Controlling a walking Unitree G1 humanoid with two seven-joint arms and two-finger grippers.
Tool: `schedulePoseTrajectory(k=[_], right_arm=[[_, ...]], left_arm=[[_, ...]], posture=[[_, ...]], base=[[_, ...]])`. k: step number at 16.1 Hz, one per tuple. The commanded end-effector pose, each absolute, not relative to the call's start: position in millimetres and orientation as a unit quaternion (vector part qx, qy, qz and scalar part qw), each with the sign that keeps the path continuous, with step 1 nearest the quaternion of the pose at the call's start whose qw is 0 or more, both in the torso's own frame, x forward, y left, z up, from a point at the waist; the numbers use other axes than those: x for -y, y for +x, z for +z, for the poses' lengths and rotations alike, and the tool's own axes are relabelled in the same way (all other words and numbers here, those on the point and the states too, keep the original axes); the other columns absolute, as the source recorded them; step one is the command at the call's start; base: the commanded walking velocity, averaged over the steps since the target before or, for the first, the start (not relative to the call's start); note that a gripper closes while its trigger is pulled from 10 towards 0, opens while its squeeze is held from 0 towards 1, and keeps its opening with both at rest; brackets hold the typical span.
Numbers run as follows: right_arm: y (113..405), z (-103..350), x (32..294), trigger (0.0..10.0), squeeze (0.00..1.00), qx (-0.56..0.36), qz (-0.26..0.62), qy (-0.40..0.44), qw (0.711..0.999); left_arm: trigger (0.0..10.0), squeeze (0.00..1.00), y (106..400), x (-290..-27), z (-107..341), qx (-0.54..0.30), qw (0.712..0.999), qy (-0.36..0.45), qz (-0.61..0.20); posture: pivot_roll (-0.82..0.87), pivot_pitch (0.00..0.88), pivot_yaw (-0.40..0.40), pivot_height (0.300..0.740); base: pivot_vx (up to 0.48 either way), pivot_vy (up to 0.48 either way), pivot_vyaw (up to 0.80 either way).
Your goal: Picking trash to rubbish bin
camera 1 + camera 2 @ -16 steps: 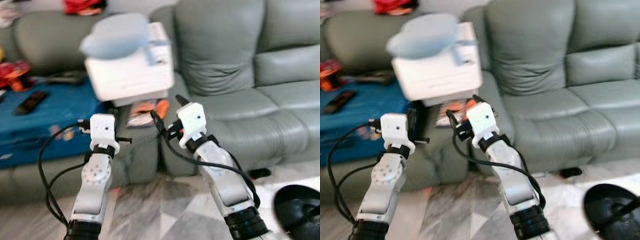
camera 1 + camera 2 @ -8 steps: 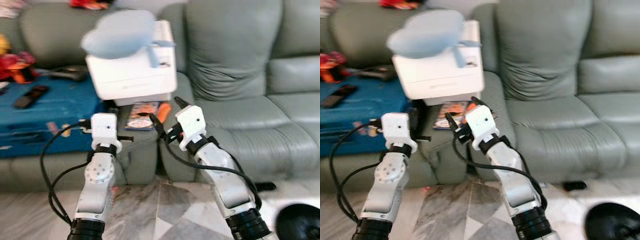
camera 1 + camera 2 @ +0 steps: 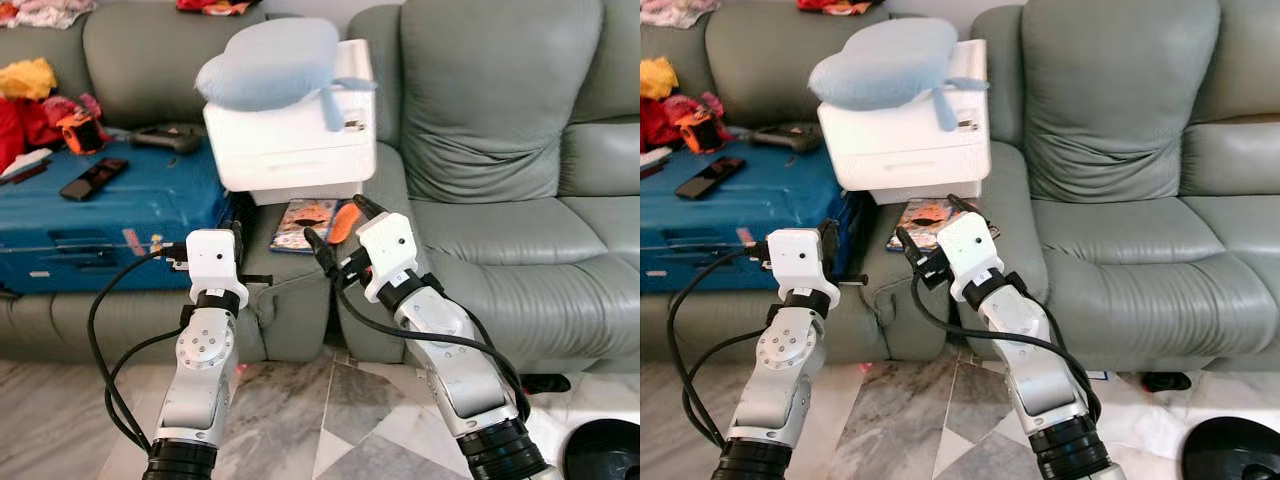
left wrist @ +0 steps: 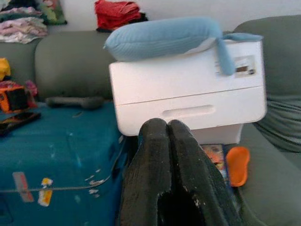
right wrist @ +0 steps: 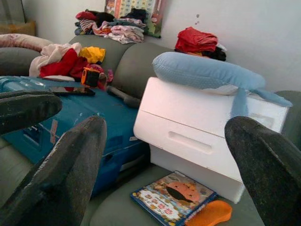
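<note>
An orange flat piece (image 5: 210, 213) and a colourful booklet (image 5: 174, 193) lie on the grey sofa seat, under the overhang of a white box (image 3: 290, 150). My right gripper (image 3: 342, 228) is raised just in front of them, open and holding nothing. My left gripper (image 4: 167, 125) is shut and empty, held up in front of the sofa edge by the blue suitcase (image 3: 100, 225). A black round bin (image 3: 603, 450) stands on the floor at the lower right, partly cut off by the picture's edge.
A blue whale cushion (image 3: 270, 62) lies on the white box. On the suitcase lie a phone (image 3: 92, 178) and a dark tool (image 3: 165, 138). Clothes and toys (image 3: 40, 100) are piled at the far left. The grey sofa (image 3: 500, 230) stretches right above a marble floor (image 3: 330, 420).
The camera has turned a little left and the picture has sharpened. Both arms keep the same raised pose, the right gripper open and the left shut.
</note>
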State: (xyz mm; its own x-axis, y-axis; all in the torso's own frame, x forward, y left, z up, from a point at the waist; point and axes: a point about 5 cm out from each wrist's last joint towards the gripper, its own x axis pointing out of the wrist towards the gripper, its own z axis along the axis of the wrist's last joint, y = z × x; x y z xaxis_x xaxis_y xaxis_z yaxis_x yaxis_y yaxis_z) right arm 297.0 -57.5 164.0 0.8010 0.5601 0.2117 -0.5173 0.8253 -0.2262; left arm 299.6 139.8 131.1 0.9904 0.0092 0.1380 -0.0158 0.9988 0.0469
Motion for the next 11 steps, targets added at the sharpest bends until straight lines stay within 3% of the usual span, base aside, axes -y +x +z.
schedulePoseTrajectory(k=[1,11], right_arm=[[295.4,170.9,54.3,10.0,0.0,0.149,0.292,-0.073,0.942],[295.9,170.9,54.6,10.0,0.0,0.147,0.29,-0.067,0.943]], left_arm=[[10.0,0.0,300.2,-143.9,130.0,0.064,0.997,0.029,0.012],[10.0,0.0,300.8,-142.8,128.8,0.058,0.998,0.031,0.01]], posture=[[0.0,0.015,0.04,0.74],[0.0,0.018,0.037,0.74]], base=[[0.0,0.33,0.0],[0.0,0.468,0.0]])
